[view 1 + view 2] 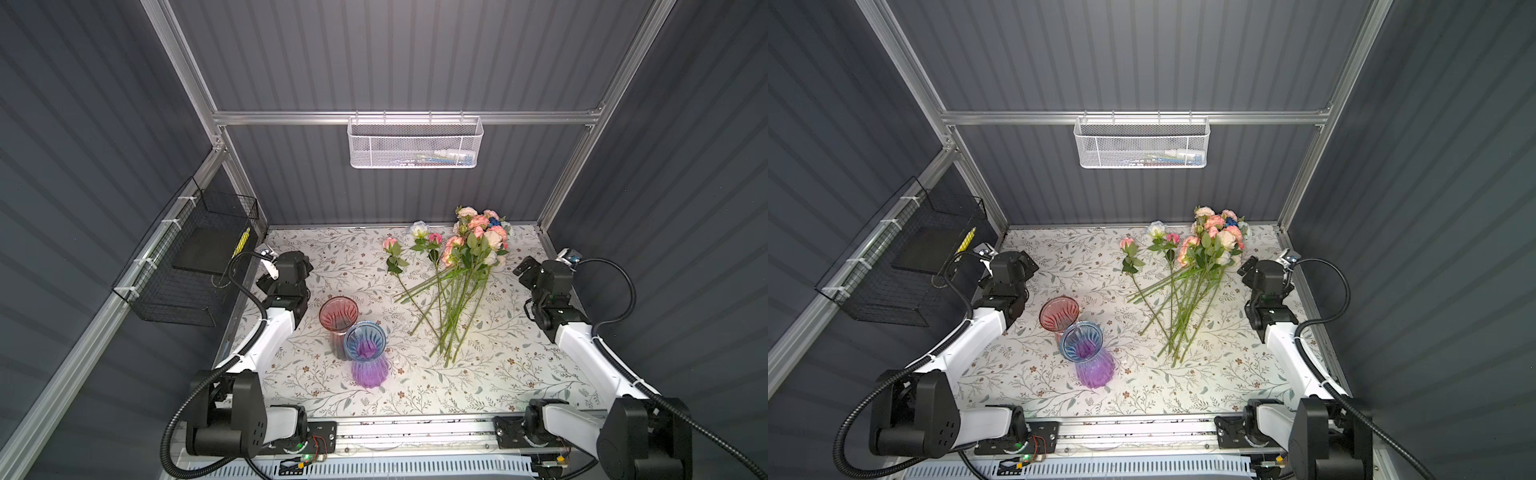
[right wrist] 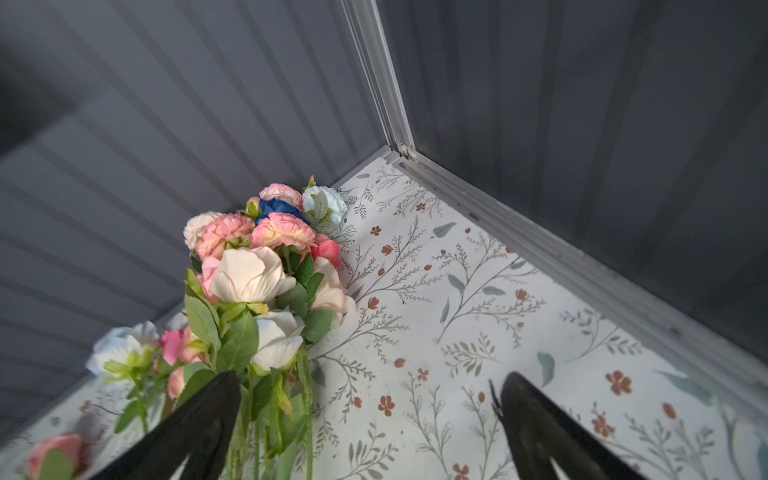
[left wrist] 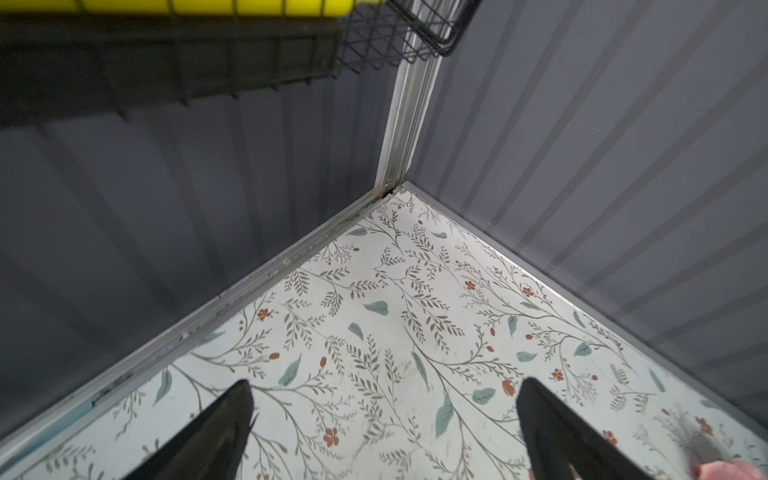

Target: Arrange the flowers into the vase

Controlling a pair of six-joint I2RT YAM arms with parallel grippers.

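Nearest stands a ribbed blue-and-purple glass vase (image 1: 366, 353), just in front of a ribbed pink glass vase (image 1: 338, 313), near left on the floral-patterned bench (image 1: 519, 374). Just right of centre lie long green-stemmed flowers (image 1: 455, 282) in pink, peach, cream, white and blue, heaped with blooms toward the back wall, 3 blooms spread leftward. Both the left tool (image 3: 384, 384) and the right tool (image 2: 370, 376) gape wide, holding nothing; the right one is near the blooms.

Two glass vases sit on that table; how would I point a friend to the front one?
On the flower-print table, left of the flowers, stand two glass vases. The blue vase is nearer the front edge: blue rim, purple base, while the red vase behind it is pinkish.
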